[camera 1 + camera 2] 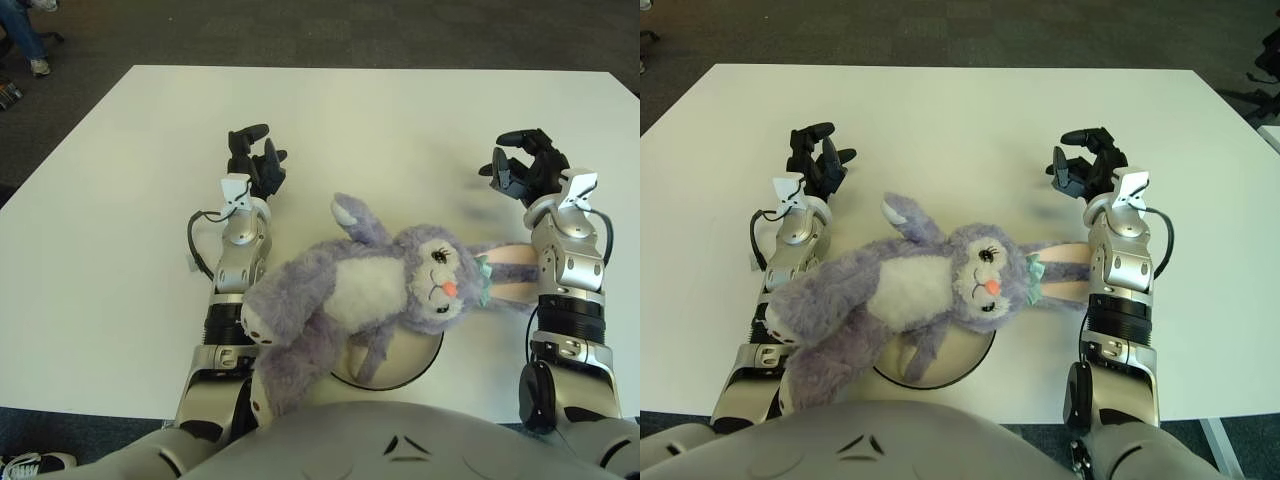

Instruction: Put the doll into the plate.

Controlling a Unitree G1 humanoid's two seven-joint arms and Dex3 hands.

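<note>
A purple plush rabbit doll [370, 290] with a white belly lies on its back across a round white plate [408, 362] near the table's front edge. Its body covers most of the plate, and its legs hang off toward my left arm. Its long pink-lined ears [505, 272] stretch right, and their tips are hidden behind my right forearm. My right hand [522, 165] shows beyond the ears on the right, fingers loosely bent and holding nothing. My left hand [255, 160] shows left of the doll's raised paw, relaxed and empty.
The white table [400, 110] stretches far beyond both hands. Dark carpet [330, 30] surrounds it, and a person's shoes [30, 40] show at the far left corner. My torso fills the bottom edge of the view.
</note>
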